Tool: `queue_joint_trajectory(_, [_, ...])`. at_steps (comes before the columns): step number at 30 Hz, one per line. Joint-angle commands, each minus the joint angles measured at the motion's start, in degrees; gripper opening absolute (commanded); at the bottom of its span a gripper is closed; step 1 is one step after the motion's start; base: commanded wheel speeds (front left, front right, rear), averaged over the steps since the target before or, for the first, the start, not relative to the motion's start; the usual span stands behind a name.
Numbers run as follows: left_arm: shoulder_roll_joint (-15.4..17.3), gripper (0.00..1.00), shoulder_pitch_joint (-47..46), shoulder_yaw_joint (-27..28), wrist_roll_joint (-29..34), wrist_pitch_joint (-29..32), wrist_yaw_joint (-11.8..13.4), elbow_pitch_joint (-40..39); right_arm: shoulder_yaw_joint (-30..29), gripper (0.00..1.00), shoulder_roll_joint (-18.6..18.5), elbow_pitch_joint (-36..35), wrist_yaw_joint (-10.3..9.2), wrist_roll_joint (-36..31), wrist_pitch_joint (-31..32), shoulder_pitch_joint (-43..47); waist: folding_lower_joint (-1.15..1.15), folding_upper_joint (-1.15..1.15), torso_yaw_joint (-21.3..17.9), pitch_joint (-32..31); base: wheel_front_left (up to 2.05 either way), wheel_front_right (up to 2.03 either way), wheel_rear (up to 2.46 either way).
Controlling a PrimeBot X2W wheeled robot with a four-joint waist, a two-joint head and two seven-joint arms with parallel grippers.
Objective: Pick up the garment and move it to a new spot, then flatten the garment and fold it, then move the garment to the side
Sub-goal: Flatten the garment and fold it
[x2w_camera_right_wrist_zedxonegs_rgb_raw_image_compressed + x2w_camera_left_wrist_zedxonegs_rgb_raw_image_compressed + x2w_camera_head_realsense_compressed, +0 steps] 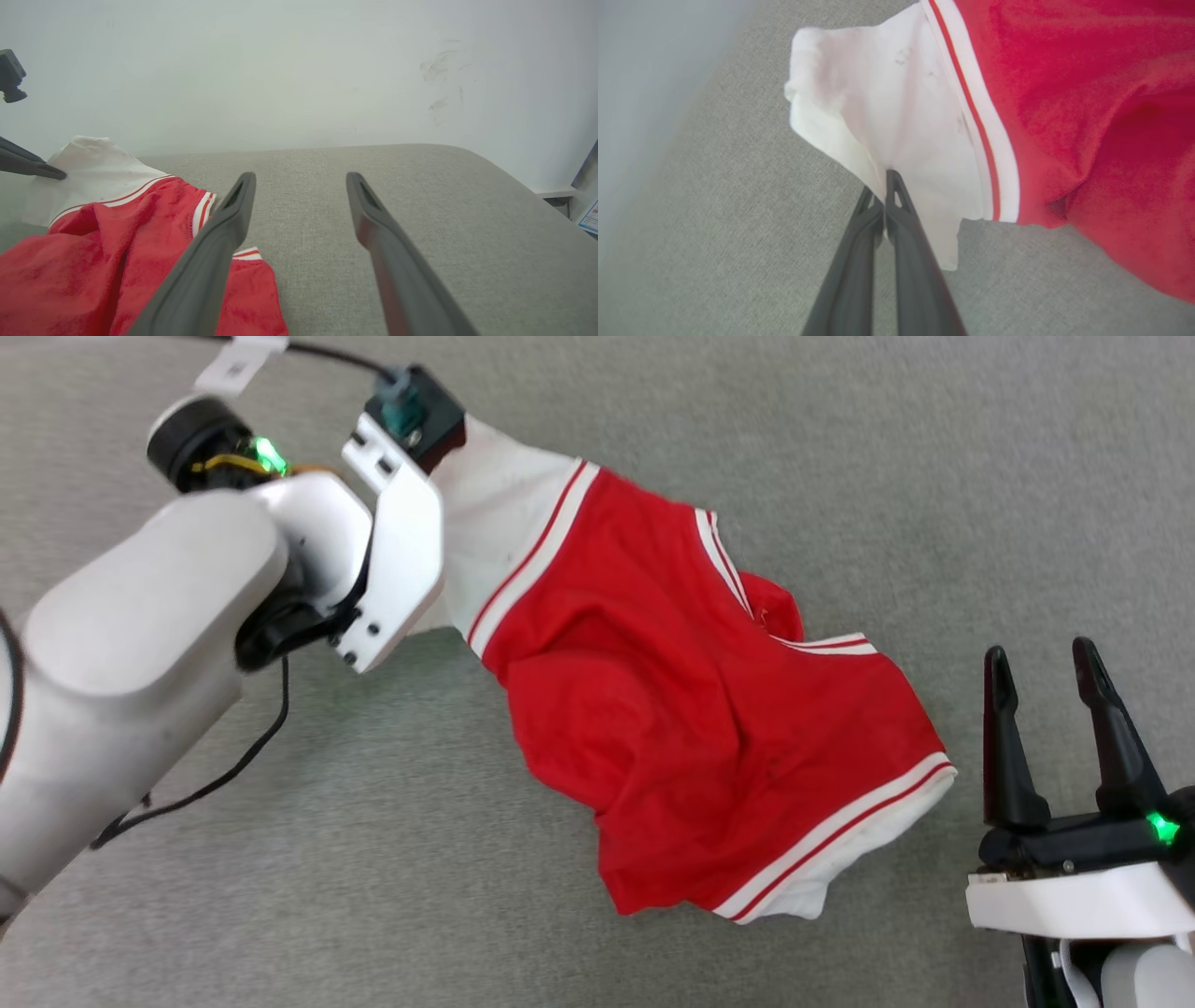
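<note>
Left wrist view has my left gripper (883, 179) with its jaws clamped together on the edge of one white sleeve (896, 102) of the garment (691, 709). The rest of it lies crumpled across the grey fabric surface (840, 448), trailing toward my right gripper (1041, 651), whose jaws stand apart and empty just beside the other sleeve (868, 840).

My worry is that thin pinch. I hold only a small bite of cloth, so a quick pull could let the sleeve slip free. Dragging by one sleeve would also bunch the red body further and make flattening harder.

No lettering can be read on the red side facing up. The white tag (238, 359) near the cable and the blue-and-white label (589, 217) are too small to read.
</note>
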Motion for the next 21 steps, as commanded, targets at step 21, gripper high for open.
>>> queue_joint_trajectory(21, [14.6, 0.0, 26.6, 0.5, -11.8, -9.6, 9.0, -1.6, -0.1, 1.0, 0.1, 1.2, -0.04, -2.6, -0.1, 4.3, 0.0, 0.0, 6.9, -8.2, 0.0, 0.0, 0.0])
